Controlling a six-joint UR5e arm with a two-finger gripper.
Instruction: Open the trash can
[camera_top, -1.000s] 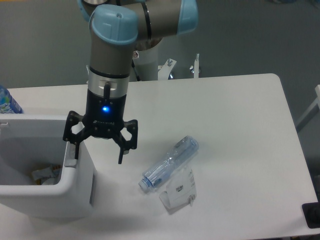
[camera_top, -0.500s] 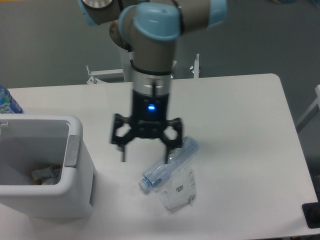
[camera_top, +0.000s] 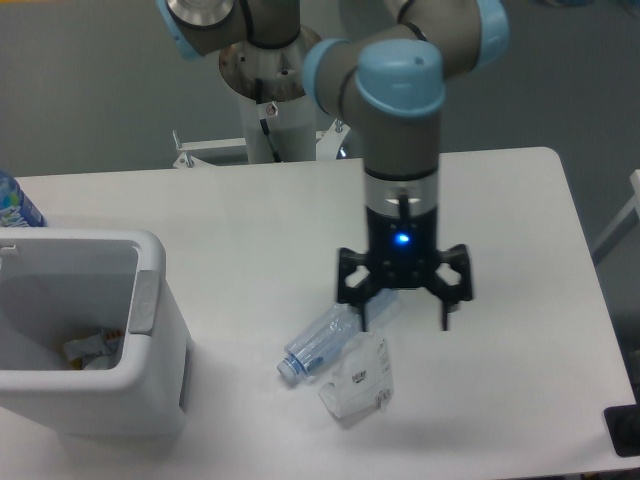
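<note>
The trash can (camera_top: 150, 395) is a large white boxy bin at the left edge of the table. Its top stands open and I see paper scraps (camera_top: 90, 349) inside. A grey push tab (camera_top: 146, 300) sits on its right rim. My gripper (camera_top: 404, 320) hangs open and empty over the table, well to the right of the can, high above the upper end of a clear plastic bottle (camera_top: 318, 350).
The clear bottle lies on its side near the table's middle, with a crumpled clear wrapper (camera_top: 358, 385) beside it. A blue-labelled bottle (camera_top: 14, 205) stands behind the can at the far left. The arm's base (camera_top: 270, 110) is at the table's back edge.
My gripper has moved from the can's right rim rightward across the table to above the bottle. It stays open. The can has not moved.
</note>
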